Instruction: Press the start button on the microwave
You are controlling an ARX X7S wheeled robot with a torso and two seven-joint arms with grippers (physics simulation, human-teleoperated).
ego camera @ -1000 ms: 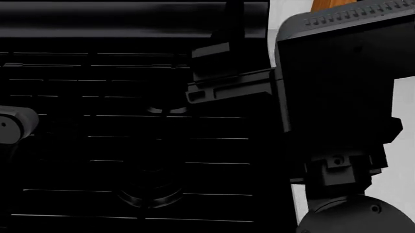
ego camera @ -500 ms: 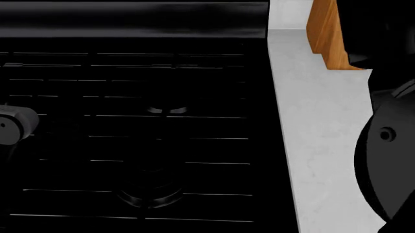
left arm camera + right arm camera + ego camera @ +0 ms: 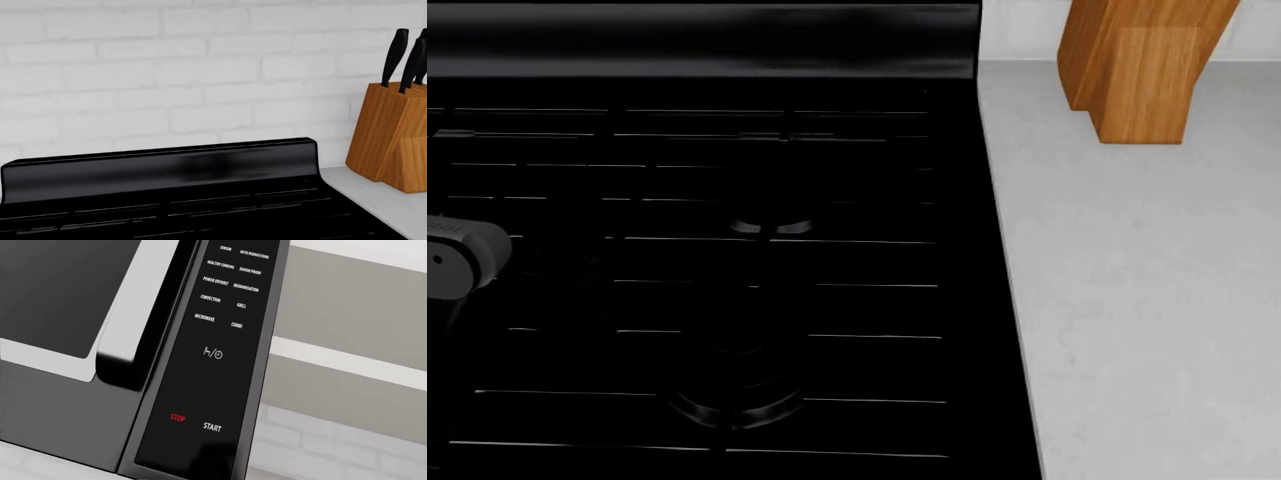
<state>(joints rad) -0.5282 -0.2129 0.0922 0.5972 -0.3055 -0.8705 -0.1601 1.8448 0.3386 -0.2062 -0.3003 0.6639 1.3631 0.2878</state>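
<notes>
Microwave (image 3: 87, 340) fills the right wrist view, mounted above a white brick wall (image 3: 320, 450), with its door handle (image 3: 143, 315) beside the control panel (image 3: 213, 355). Below, in the head view, lie the black stove (image 3: 694, 250) and the grey counter (image 3: 1148, 300) with a knife block (image 3: 1141, 65). START (image 3: 212, 427) sits low on the panel, next to the red STOP (image 3: 177, 418). Nothing touches START, so I judge the press is not yet done. Neither gripper is visible, so their state cannot be told.

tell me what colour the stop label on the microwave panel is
Red lettering on the black microwave control panel, beside the white START label; clearest in the right wrist view.
</notes>
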